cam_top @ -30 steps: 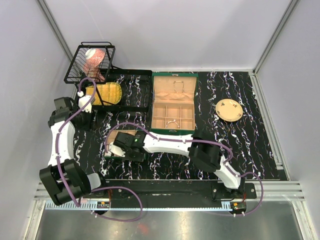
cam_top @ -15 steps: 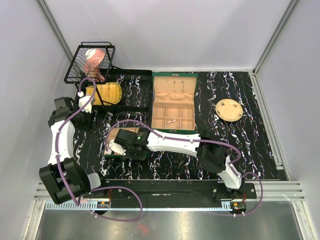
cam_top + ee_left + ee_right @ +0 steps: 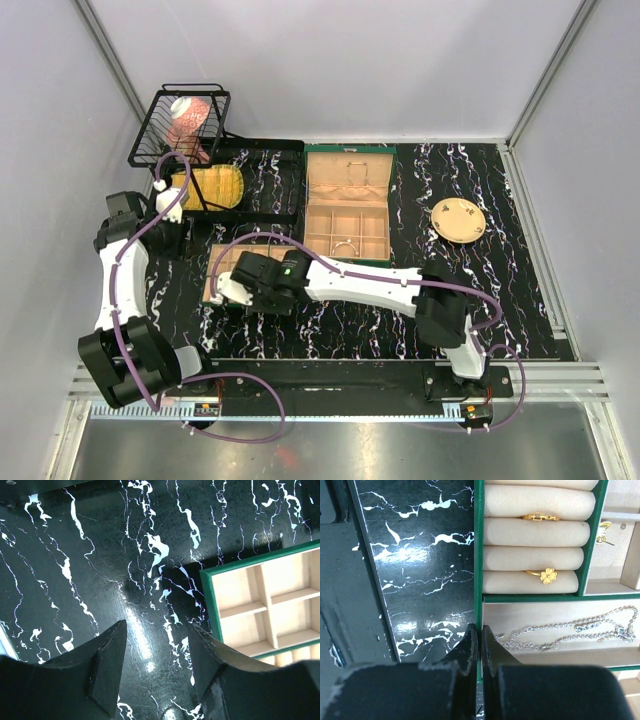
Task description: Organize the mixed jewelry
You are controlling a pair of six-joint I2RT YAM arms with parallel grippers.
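Jewelry is seen laid in the green tray (image 3: 479,555): a gold link ring (image 3: 540,516) and a clover ring (image 3: 547,575) are tucked between the beige rolls, a silver chain (image 3: 570,630) is spread in the long compartment beside them, and a gold earring (image 3: 604,532) is set in another. The right jaws are clenched on the tray's green wall. The left jaws are held released above the desk (image 3: 100,555), near the tray's corner.

The left arm (image 3: 115,290) stands bent on the left side. The left gripper (image 3: 157,665) points down with its fingers apart. The right arm (image 3: 360,285) stretches across to the left, and the right gripper (image 3: 479,639) is pinched tight.
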